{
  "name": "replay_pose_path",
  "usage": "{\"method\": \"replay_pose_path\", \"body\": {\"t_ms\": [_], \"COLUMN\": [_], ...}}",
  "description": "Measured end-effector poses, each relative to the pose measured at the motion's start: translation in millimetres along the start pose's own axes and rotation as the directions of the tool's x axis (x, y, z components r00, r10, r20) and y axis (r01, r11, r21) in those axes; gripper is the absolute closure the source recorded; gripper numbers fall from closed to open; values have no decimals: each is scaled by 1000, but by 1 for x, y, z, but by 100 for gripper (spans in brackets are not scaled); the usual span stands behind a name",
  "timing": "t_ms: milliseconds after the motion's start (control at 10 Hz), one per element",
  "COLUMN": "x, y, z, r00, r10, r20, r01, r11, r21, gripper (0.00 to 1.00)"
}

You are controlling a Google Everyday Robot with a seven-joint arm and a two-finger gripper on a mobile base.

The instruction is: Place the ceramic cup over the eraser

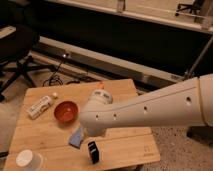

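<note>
The white ceramic cup [27,160] stands upright at the table's front left corner. The black eraser [93,151] stands near the front edge, right of the cup and well apart from it. My gripper [93,125] is at the end of the white arm that reaches in from the right. It is over the middle of the table, above the blue sponge and just behind the eraser. The arm's own bulk hides it. It is far from the cup.
A red-orange bowl [66,111] and a white labelled bottle [40,106] sit on the left of the wooden table [130,150]. A blue sponge pad [76,136] lies by the arm's end. A small orange object lies behind the arm. An office chair [20,55] is at far left.
</note>
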Motion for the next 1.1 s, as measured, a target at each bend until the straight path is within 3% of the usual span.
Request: {"method": "replay_pose_path", "body": {"t_ms": [300,600,900,1100], "x": [4,-23,-44,-48], "y": [-5,-3,36,86], "z": [0,-13,-19,-24], "r00": [999,988,984,980], "r10": [2,26,-8,-77], "r20": [48,150,180,182], "r01": [-2,-33,1,75], "r11": [1000,999,999,997], "r21": [12,41,37,14], "gripper": [35,35,35,35]}}
